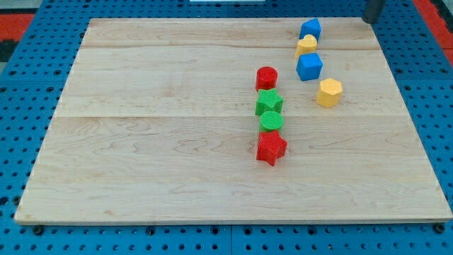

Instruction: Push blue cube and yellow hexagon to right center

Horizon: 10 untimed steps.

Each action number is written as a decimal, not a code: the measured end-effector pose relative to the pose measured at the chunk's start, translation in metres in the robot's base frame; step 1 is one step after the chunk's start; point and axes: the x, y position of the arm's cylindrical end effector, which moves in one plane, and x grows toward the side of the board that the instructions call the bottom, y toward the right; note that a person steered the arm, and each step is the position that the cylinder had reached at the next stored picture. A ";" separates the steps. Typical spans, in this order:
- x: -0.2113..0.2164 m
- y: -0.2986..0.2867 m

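The arm carries no claw, so nothing can be spread or pinched; it ends in a dark rod, and only a short length of that rod shows at the frame's top right corner. My tip (369,20) seems to rest just past the table's (156,177) far edge, though the crop makes it hard to say whether that dark end is truly the tip.

The blue cube (309,66) sits in the upper right part of the table, and the yellow hexagon (329,93) lies just beside it toward the lower right, seemingly a sliver apart. Above the cube, a yellow block (306,46) of unclear shape touches or nearly touches a second blue block (309,29) near the top edge. Left of these, a column runs downward: red cylinder (266,78), green star (268,103), green cylinder (271,120) and red star (271,147), packed closely.

I judge the task at its approach step, with neither target pushed yet: both lie left of, and somewhat above, the right centre. The next move calls for bringing my tip round to the cube's upper left side, clear of the yellow block above, then driving toward the frame's lower right so the cube carries the hexagon along
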 end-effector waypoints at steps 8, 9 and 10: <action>0.185 -0.163; 0.206 -0.107; 0.200 -0.082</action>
